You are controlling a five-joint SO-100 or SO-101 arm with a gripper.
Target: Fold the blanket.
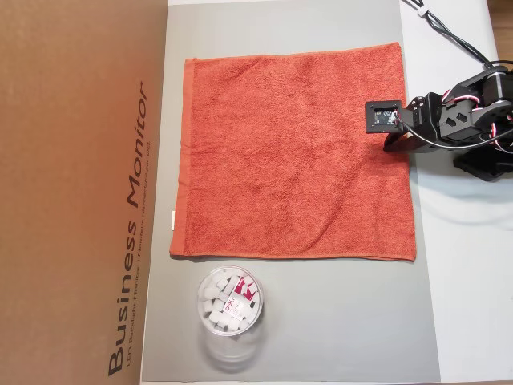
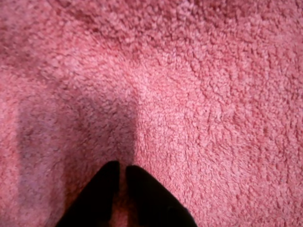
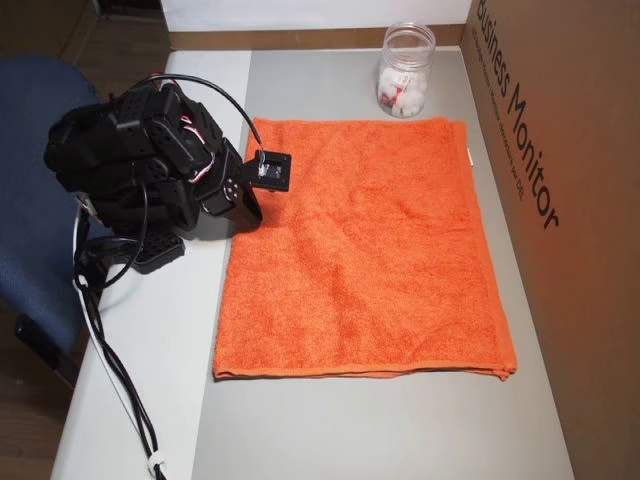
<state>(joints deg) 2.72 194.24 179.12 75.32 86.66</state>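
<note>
The blanket [image 1: 288, 152] is an orange-red terry cloth lying flat and spread out on a grey mat [image 1: 337, 321]. A small white tag [image 1: 173, 220] sticks out from its left hem in an overhead view. The black arm reaches in from the right there, and my gripper [image 1: 395, 143] is low over the blanket's right edge. In another overhead view the blanket [image 3: 370, 260] lies right of the gripper [image 3: 248, 210]. The wrist view is filled with cloth [image 2: 189, 94], and the two dark fingertips of the gripper [image 2: 120, 166] stand almost together with only a thin slit between them.
A clear jar [image 1: 231, 303] of white packets stands on the mat just past one blanket edge. A large cardboard box [image 1: 80, 192] runs along the side opposite the arm. The arm's cables [image 3: 110, 360] trail over the white table, with a blue chair [image 3: 30, 200] beside it.
</note>
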